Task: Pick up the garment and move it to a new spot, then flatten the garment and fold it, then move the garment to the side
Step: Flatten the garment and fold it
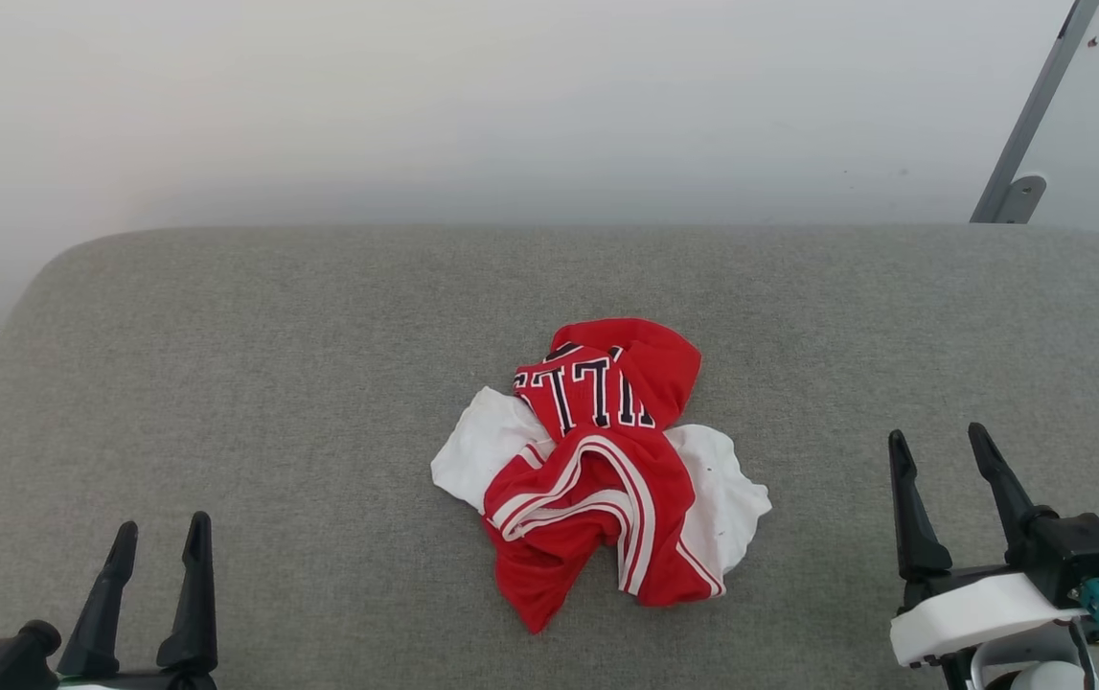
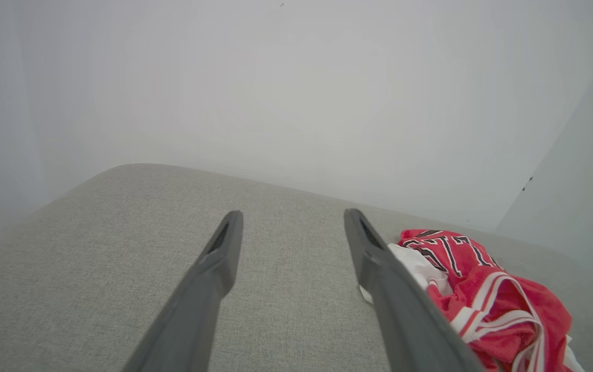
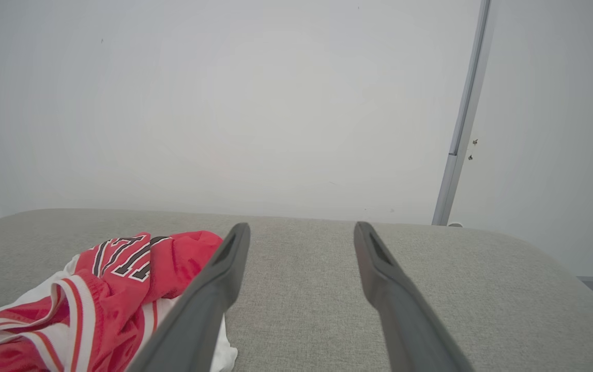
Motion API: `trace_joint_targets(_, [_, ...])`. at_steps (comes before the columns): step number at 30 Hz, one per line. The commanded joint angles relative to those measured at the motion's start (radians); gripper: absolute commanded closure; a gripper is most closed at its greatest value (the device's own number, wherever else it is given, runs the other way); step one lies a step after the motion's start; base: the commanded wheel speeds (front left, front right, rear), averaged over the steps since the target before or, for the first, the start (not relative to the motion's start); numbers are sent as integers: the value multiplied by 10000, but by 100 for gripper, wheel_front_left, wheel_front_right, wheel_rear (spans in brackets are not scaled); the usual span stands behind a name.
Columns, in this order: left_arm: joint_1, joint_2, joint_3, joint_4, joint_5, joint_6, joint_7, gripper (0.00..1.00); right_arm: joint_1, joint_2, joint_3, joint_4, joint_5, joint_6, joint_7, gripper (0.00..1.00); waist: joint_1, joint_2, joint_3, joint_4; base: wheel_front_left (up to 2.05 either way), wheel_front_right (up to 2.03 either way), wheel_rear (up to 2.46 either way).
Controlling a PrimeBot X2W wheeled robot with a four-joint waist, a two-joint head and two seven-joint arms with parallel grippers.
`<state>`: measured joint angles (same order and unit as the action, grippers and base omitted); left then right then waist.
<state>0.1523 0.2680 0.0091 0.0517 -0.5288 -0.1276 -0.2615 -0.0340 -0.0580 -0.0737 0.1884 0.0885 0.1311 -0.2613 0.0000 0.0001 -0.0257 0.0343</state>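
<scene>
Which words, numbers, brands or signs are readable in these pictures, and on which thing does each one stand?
Black, white-outlined lettering on the red garment: a few block strokes show, but folds cut them off, so no whole word reads.
No number, brand or sign can be read anywhere.

the garment (image 1: 597, 470) is red with white sleeves, white-striped trim and black lettering; grey woven surface (image 1: 271, 383), dark grippers.

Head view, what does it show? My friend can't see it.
A crumpled red and white shirt lies in the middle of a grey padded surface. The left end effector and right end effector sit open at the bottom corners, touching nothing.
</scene>
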Motion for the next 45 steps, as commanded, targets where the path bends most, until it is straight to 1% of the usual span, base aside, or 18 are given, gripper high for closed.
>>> trace_joint_targets(1, [-6,5,10,-67,-38,-29,-50,0,72,44,-1,-62,57,-7,-50,0,0,-1,15,-13,0,0,0])
trace_joint_targets(14, [-23,-101,-28,-157,-23,-30,-50,0,160,70,101,-41,132,-7,-51,0,0,-1,33,39,0,0,0])
trace_joint_targets(19, [-92,-212,-21,-174,-63,-30,-50,0,41,-23,400,190,226,-7,-13,0,0,-1,53,175,0,0,0])
trace_joint_targets(22, [-158,-262,-70,-187,-137,-30,-48,0,-198,-194,752,420,367,-7,372,0,0,-1,92,327,0,0,0])
trace_joint_targets(27, [-265,-192,-245,-146,-220,-30,-48,0,-758,-594,1389,867,963,-7,1574,0,0,-1,253,684,0,0,0])
trace_joint_targets(40, [-909,-209,-714,22,-580,-31,-44,0,-2352,-2076,2902,2348,2095,-7,6193,0,0,-1,1131,1810,0,0,0])
trace_joint_targets(43, [-1069,-230,-843,105,-603,-31,-36,0,-2666,-2277,3316,2650,2384,-7,7221,0,0,-1,1328,2031,0,0,0])
trace_joint_targets(45, [-1141,-259,-869,174,-651,-31,-36,0,-2828,-2435,3605,3009,2520,-7,8124,0,0,-1,1429,2136,0,0,0])
